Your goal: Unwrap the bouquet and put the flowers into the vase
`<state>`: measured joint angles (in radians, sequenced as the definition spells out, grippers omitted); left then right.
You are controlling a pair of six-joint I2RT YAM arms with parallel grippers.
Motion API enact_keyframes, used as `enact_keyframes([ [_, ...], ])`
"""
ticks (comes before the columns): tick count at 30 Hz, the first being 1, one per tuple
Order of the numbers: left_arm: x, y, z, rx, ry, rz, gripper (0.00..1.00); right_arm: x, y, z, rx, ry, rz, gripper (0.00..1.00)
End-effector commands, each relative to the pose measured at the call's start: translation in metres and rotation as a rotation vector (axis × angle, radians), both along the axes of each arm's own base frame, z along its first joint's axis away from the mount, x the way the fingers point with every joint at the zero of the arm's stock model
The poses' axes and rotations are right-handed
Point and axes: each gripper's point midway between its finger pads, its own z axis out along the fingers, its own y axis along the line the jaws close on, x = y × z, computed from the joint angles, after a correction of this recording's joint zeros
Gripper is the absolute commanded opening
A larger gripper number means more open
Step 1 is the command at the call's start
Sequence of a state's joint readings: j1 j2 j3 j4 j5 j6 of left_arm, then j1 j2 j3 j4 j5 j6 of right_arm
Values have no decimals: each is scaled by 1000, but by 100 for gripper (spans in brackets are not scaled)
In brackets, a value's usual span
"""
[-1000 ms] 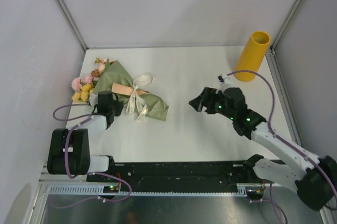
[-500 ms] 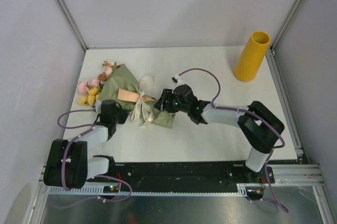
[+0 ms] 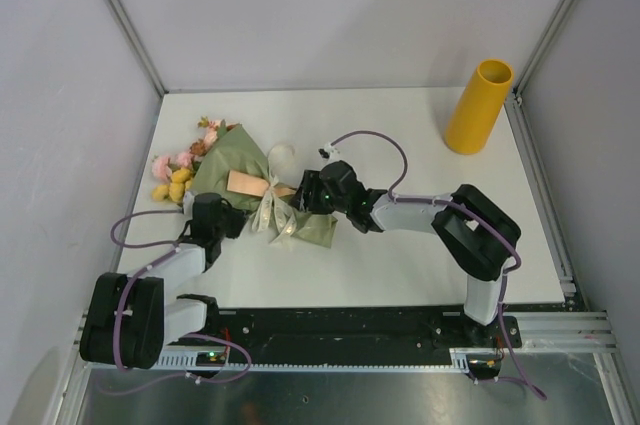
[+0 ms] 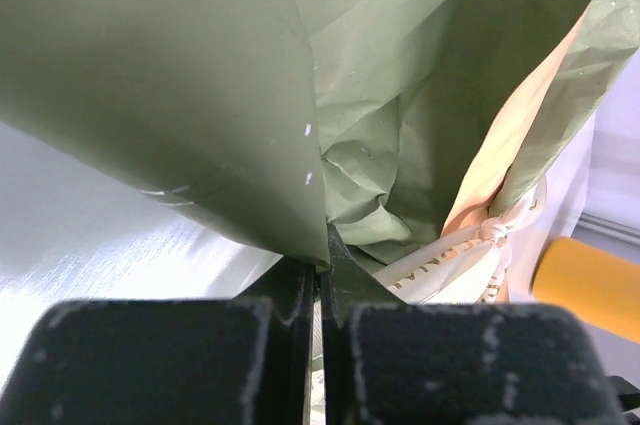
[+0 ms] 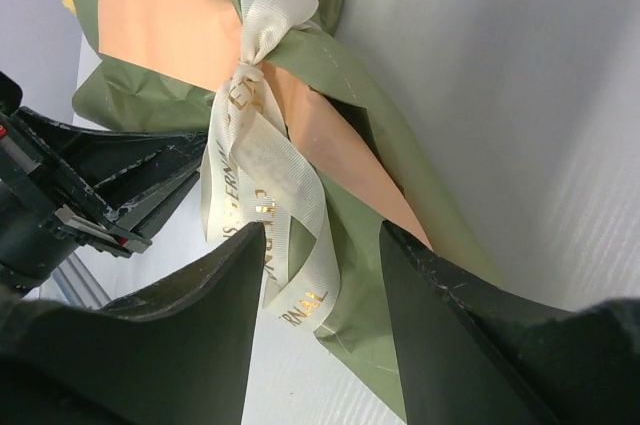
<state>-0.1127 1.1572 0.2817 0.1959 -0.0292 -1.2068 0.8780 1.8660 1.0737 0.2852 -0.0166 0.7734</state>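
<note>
The bouquet [image 3: 248, 185] lies at the table's left in olive-green paper with a peach lining [image 5: 170, 30], tied by a cream ribbon [image 5: 262, 180]. Pink, yellow and brown flowers [image 3: 178, 171] stick out of its far-left end. My left gripper [image 4: 322, 263] is shut on the paper's lower edge [image 4: 200, 95]; from above it [image 3: 228, 217] sits at the bouquet's near-left side. My right gripper [image 5: 325, 250] is open, its fingers straddling a ribbon tail and the paper's pointed end; from above it [image 3: 308, 195] is at the bouquet's right end. The mustard-yellow vase [image 3: 478, 105] stands at the back right.
Grey walls enclose the table on three sides, with metal posts [image 3: 120, 15] at the corners. The right arm [image 3: 440, 220] stretches across the table's middle. A black rail [image 3: 340, 325] runs along the near edge.
My right arm swung left from mid-table to the bouquet's right end, and its jaws narrowed. The bouquet turned slightly and shifted right, still pinched by the left gripper.
</note>
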Motion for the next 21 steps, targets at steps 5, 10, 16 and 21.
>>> enact_keyframes([
  [5,-6,-9,0,-22,10,-25,0,-1,9,27,-3,-77,21,48],
  [10,-6,-11,2,-24,2,-30,0,-17,21,-3,-24,-11,69,46],
  [16,-7,-12,4,-22,-10,-29,0,-9,15,-12,-72,-19,30,45],
  [21,-9,-10,4,-17,-14,-18,0,-9,11,-17,-94,-13,15,34],
])
